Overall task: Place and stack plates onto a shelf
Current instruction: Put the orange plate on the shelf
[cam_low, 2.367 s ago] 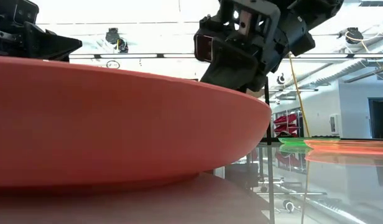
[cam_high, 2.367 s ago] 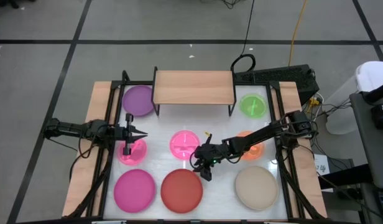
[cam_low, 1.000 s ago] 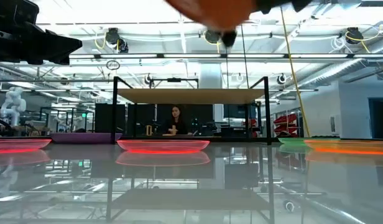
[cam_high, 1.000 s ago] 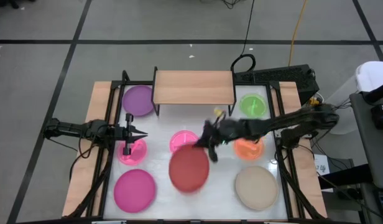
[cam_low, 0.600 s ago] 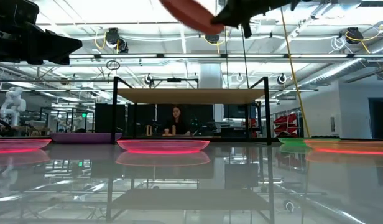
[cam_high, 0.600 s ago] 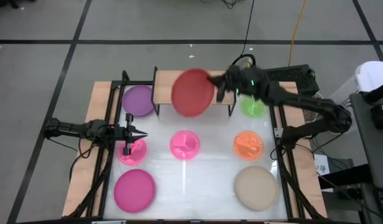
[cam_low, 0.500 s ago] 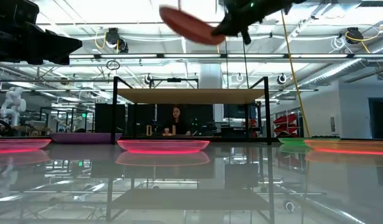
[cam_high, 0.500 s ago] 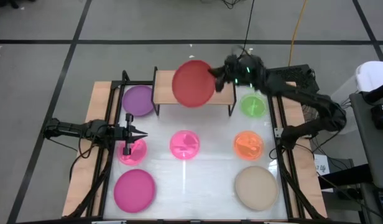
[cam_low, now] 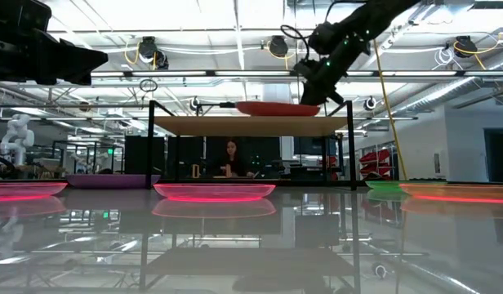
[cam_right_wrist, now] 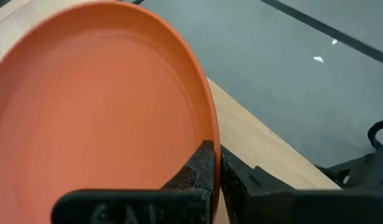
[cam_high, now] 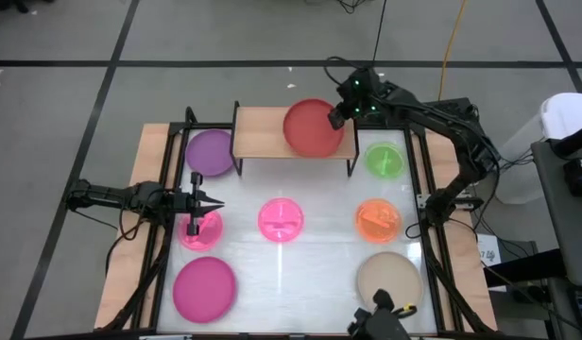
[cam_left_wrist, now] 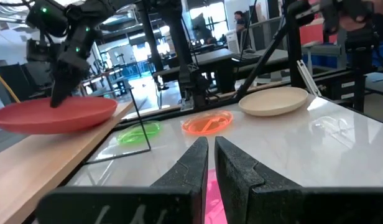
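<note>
Over the shelf (cam_high: 293, 132), right hand (cam_high: 334, 117) pinching the red plate (cam_high: 313, 127), seemingly resting there already.

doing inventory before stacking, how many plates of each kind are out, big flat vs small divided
large flat round plastic plates: 4 (red, purple, magenta, beige)
small translucent divided plates: 4 (two pink, orange, green)
total: 8
</note>
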Controlling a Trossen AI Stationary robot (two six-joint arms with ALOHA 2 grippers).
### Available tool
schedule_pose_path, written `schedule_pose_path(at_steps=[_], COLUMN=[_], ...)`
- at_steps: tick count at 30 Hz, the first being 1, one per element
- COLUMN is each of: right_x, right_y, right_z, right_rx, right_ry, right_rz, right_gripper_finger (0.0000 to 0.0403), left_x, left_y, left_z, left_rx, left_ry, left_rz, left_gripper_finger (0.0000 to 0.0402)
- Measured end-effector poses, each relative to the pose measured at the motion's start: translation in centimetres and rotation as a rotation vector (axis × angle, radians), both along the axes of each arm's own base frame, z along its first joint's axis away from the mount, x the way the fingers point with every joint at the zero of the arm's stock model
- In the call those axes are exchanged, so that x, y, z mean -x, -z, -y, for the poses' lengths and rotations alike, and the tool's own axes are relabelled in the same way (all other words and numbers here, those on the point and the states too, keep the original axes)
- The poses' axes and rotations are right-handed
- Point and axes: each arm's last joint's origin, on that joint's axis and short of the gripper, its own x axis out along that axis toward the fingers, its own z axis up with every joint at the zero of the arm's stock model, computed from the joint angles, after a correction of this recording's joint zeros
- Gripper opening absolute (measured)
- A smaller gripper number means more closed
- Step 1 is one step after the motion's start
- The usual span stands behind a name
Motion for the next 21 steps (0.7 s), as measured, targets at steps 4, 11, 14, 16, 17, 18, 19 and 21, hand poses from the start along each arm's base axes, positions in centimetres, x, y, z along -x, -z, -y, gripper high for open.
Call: schedule_pose_path(at_steps=[4, 11, 14, 16, 17, 18, 19, 21], right_x=[0.2, 0.9, 1.0, 1.0, 1.0, 1.0, 1.0, 1.1], right_y=[0.6, 0.9, 0.9, 0.9, 0.8, 0.8, 0.7, 0.3], right_z=[0.6, 0.9, 1.0, 1.1, 1.1, 1.0, 1.0, 0.9], right_rx=[-0.009, -0.018, 0.001, 0.012, 0.013, 0.017, 0.025, 0.059], right_ry=[0.020, 0.041, 0.068, 0.061, 0.060, 0.057, 0.047, 0.024], right_rz=[-0.005, -0.041, -0.059, -0.068, -0.068, -0.067, -0.067, -0.063], right_gripper_finger=[0.0006, 0.0030, 0.0043, 0.0054, 0.0060, 0.0066, 0.0074, 0.0090], left_x=[0.0, 0.0, 0.0, 0.0, 0.0, 0.0, 0.0, 0.0], left_y=[0.0, 0.0, 0.0, 0.0, 0.0, 0.0, 0.0, 0.0], left_z=[0.0, 0.0, 0.0, 0.0, 0.0, 0.0, 0.0, 0.0], left_rx=[0.000, 0.000, 0.000, 0.000, 0.000, 0.000, 0.000, 0.000], left_ry=[0.000, 0.000, 0.000, 0.000, 0.000, 0.000, 0.000, 0.000], left_rz=[0.000, 0.000, 0.000, 0.000, 0.000, 0.000, 0.000, 0.000], left_gripper_finger=[0.0035, 0.0035, 0.0035, 0.0035, 0.0035, 0.0035, 0.0035, 0.0035])
